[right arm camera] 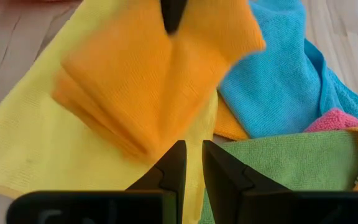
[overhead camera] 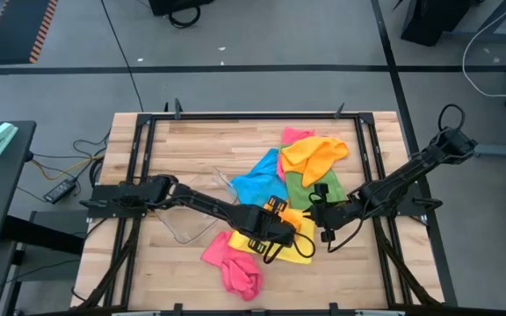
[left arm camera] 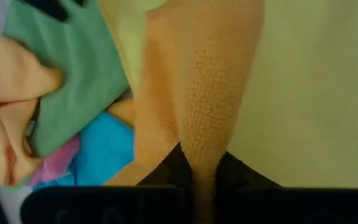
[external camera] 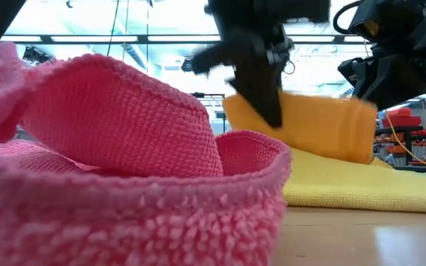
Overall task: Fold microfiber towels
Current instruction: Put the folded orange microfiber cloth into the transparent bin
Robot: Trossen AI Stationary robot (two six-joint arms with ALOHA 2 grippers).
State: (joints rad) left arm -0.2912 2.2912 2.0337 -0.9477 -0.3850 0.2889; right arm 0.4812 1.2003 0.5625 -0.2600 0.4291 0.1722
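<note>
An orange towel (overhead camera: 295,215) hangs between my two grippers near the table's middle, above a spread yellow towel (overhead camera: 302,251). My left gripper (left arm camera: 201,171) is shut on one end of it. My right gripper (right arm camera: 192,149) stands at its other end with its fingers nearly together. In the low view the orange towel (external camera: 324,125) spans from my left gripper (external camera: 268,96) to my right gripper (external camera: 376,81). A crumpled pink towel (overhead camera: 234,266) lies near the front edge. My left gripper pinches a gathered fold of the orange towel (left arm camera: 199,146) between its two fingers, slanting down from the table's left. The cloth runs away from the fingers in several layers, lifted off the yellow towel. My right gripper is empty near the orange towel's folded end, slanting down from the table's right. Nothing is between its fingers. That end hangs clear of the yellow towel.
A pile of towels lies behind: blue (overhead camera: 257,183), green (overhead camera: 310,190), another orange (overhead camera: 316,154) and pink (overhead camera: 295,134). A clear plastic tray (overhead camera: 187,230) rests under my left arm. Bare wood shows at the table's far left and near right.
</note>
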